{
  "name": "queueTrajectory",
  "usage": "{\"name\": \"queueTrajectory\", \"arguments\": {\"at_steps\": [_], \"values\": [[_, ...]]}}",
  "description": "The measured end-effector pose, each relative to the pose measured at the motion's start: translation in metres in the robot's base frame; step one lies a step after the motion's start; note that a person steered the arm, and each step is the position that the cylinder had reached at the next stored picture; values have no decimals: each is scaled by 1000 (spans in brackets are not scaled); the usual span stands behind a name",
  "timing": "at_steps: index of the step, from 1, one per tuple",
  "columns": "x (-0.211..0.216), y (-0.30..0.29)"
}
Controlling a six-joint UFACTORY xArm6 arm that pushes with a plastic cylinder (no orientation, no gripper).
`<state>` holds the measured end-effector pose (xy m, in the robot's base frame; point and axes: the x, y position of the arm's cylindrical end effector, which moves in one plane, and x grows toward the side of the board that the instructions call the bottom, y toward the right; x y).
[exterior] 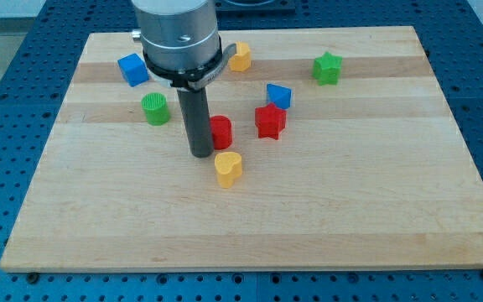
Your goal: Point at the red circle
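Observation:
The red circle (222, 132) stands near the middle of the wooden board (250, 218), partly hidden behind my rod. My tip (201, 154) rests on the board just to the circle's left, touching or nearly touching it. A yellow heart (228, 168) lies just below and right of the tip. A red star (269, 121) sits to the right of the circle.
A blue triangle-like block (279, 96) is above the red star. A green circle (155, 108) is left of my rod. A blue cube (132, 69) sits at the upper left. A yellow block (240, 56) and a green star (328, 68) are near the top.

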<state>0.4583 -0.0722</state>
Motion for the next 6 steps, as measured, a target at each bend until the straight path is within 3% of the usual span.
{"name": "queueTrajectory", "arguments": {"at_steps": [2,3,4,6], "values": [[-22,11],[-6,-21],[2,-93],[-68,-203]]}}
